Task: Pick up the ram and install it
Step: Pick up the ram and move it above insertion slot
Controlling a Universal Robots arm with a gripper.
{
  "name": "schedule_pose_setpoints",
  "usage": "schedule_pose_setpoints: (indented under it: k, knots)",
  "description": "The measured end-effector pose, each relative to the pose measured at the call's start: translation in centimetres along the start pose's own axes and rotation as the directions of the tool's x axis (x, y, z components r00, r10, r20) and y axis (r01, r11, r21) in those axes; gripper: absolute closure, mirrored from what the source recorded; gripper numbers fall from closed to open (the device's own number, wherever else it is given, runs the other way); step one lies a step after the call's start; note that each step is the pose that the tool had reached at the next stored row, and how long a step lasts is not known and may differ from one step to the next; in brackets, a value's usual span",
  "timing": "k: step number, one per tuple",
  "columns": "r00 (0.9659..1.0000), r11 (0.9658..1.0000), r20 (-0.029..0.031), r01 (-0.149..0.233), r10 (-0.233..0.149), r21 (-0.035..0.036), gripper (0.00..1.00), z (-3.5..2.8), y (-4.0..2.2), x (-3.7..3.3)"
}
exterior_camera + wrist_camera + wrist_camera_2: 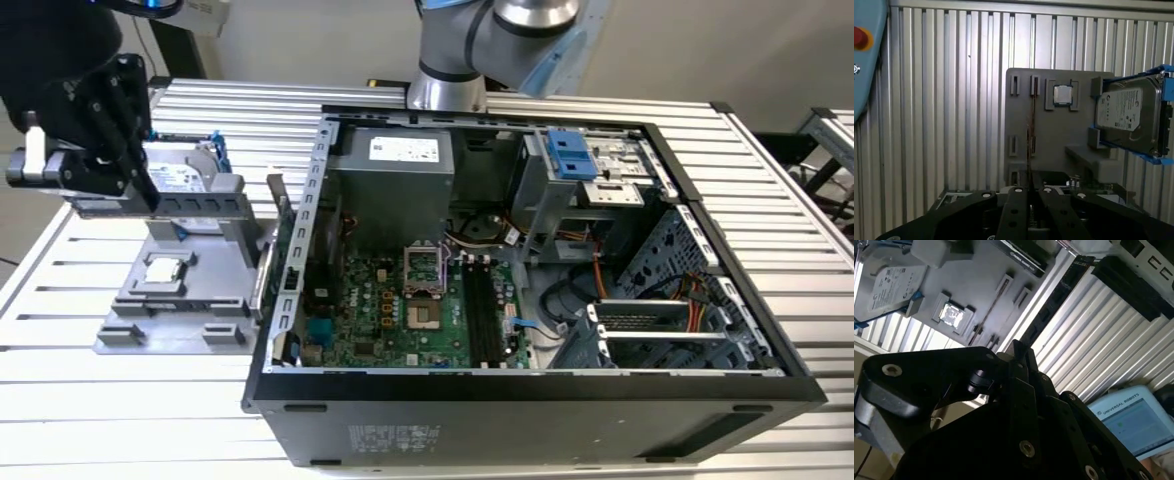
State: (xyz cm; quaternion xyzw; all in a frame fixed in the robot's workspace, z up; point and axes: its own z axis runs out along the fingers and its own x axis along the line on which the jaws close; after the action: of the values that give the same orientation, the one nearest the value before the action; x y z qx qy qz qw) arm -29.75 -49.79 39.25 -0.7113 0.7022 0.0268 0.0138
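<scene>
First wrist view has the claw [1030,192] at bottom centre, drawn closed and gripping the ram [1030,125], which it holds on edge above the grey tray [1054,135], left of the chip [1062,94] and drive [1126,117]. A blue pendant [869,75] lies at that picture's upper left. Exterior view puts the tray at left on the ribbed tabletop [120,400], beside the open case [534,400], with the arm's base [447,90] at top centre.

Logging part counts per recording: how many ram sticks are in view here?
1. In the first wrist view the ram is held on edge in the claw above the grey holder, near the processor chip. The black motherboard slots look empty; others may be hidden.
</scene>
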Motion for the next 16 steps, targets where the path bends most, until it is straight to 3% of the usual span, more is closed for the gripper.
schedule_pose_setpoints:
  k: [16]
  knots:
    - [1.0,1.0,0.0001,0.0,0.0,-0.0025,1.0,-0.1,-5.55,0.03]
